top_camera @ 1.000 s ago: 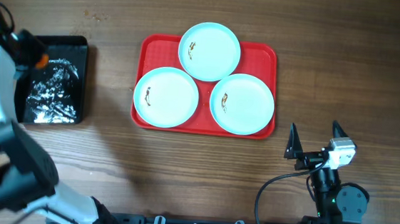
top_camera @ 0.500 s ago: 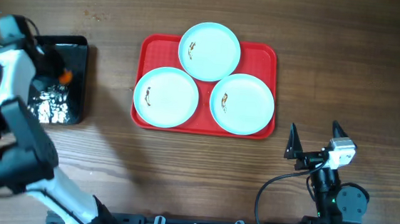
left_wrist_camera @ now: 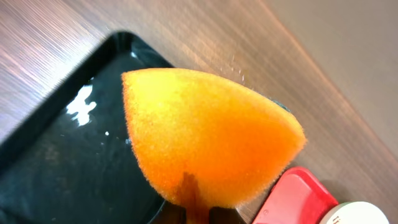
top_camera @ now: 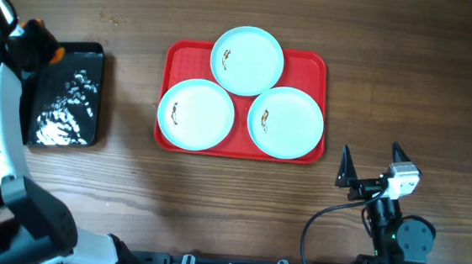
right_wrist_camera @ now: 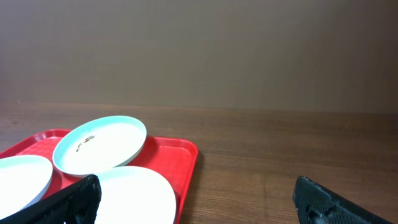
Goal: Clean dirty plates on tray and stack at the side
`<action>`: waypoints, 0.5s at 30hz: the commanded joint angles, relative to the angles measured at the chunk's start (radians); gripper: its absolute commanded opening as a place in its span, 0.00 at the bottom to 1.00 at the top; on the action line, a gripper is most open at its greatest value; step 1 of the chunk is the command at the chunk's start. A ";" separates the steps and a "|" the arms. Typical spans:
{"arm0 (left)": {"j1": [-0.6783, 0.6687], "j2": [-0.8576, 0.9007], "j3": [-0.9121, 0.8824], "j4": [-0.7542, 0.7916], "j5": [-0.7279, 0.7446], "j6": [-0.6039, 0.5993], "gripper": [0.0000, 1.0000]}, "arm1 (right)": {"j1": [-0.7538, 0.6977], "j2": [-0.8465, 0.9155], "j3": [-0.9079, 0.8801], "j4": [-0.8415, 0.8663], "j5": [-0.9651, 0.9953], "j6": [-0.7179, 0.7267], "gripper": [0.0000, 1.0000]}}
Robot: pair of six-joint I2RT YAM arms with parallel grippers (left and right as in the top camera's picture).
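Three round pale-blue plates (top_camera: pixel 247 60), brown-smeared, on red plastic tray (top_camera: pixel 309 66); left gripper (top_camera: pixel 30 48) clamps orange sponge (left_wrist_camera: pixel 205 143); right gripper (top_camera: pixel 371 148) apart.

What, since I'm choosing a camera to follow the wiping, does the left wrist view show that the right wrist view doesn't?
Only the left wrist view: the orange sponge, pinched close to the lens, in front of a glossy black tray.
Only the right wrist view: all three plates and the right gripper with its fingertips wide apart.
Both: the red tray and the wooden table.
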 commanded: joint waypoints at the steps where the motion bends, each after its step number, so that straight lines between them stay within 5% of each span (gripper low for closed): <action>1: -0.007 0.076 -0.085 0.003 -0.121 0.019 0.04 | -0.004 -0.003 -0.003 0.003 0.011 -0.017 1.00; 7: 0.012 0.192 -0.138 -0.038 -0.212 0.021 0.04 | -0.004 -0.003 -0.003 0.003 0.011 -0.017 1.00; 15: 0.025 0.032 0.027 -0.090 -0.138 0.020 0.04 | -0.004 -0.003 -0.003 0.003 0.011 -0.017 1.00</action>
